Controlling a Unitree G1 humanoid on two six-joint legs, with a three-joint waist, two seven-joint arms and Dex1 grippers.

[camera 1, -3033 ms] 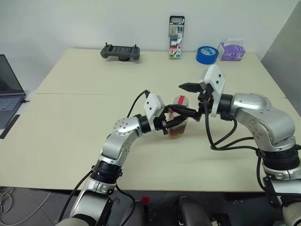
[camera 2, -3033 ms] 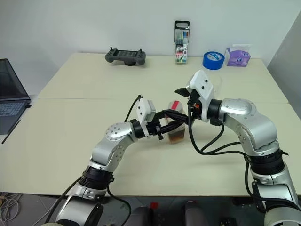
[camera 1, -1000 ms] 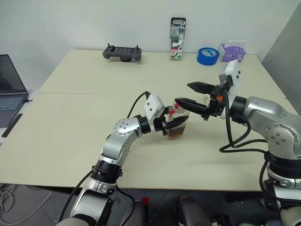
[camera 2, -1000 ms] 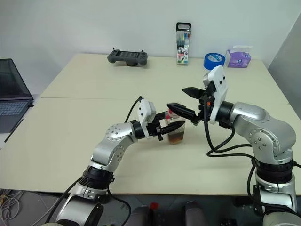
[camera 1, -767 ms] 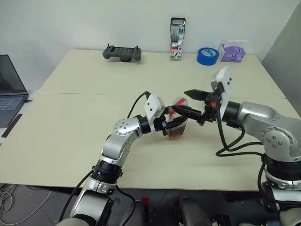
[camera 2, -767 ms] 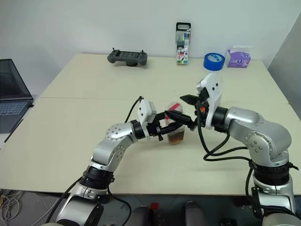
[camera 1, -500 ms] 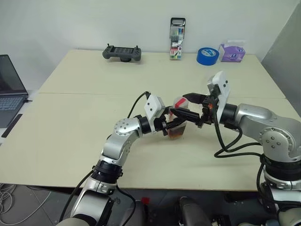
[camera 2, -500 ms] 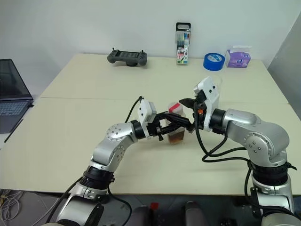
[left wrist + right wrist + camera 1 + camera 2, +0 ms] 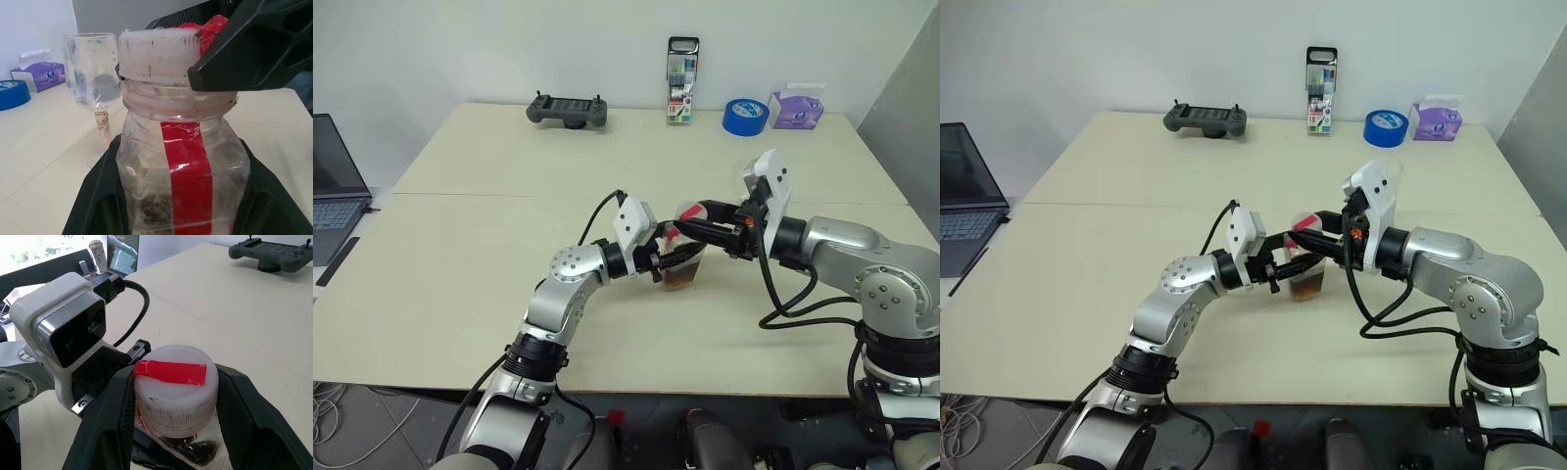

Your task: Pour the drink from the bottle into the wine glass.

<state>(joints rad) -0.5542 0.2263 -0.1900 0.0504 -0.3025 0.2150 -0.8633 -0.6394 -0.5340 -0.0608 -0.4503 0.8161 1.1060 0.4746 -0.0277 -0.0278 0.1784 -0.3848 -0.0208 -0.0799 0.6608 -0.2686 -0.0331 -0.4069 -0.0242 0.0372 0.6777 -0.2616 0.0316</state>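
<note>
Head view first: bottle (image 9: 684, 257) stands upright near the middle of the table (image 9: 460, 284), with the dark drink (image 9: 681, 277) low in it. The left gripper (image 9: 683, 255) comes in from nine o'clock of it and is clenched round its body. The right gripper (image 9: 690, 219) comes in from three o'clock, its fingers pressed to either side of the whitish cap (image 9: 688, 212), grasping it. Along the table's far edge, from eleven to one o'clock, lie a game controller (image 9: 567, 109), a marker case (image 9: 681, 78), a blue tape roll (image 9: 744, 115) and a purple tissue box (image 9: 796, 107); a laptop (image 9: 333, 186) sits off the edge at nine o'clock.

Left wrist view: both black fingers (image 9: 100, 191) hug the bottle's body, which bears a red strip. A finger of the right gripper lies against the cap. The wine glass (image 9: 95, 83) stands upright on the table beyond the bottle, apart from it.

Right wrist view: the two fingers (image 9: 110, 421) flank the cap, touching it on both sides; red tape lies across its top.
</note>
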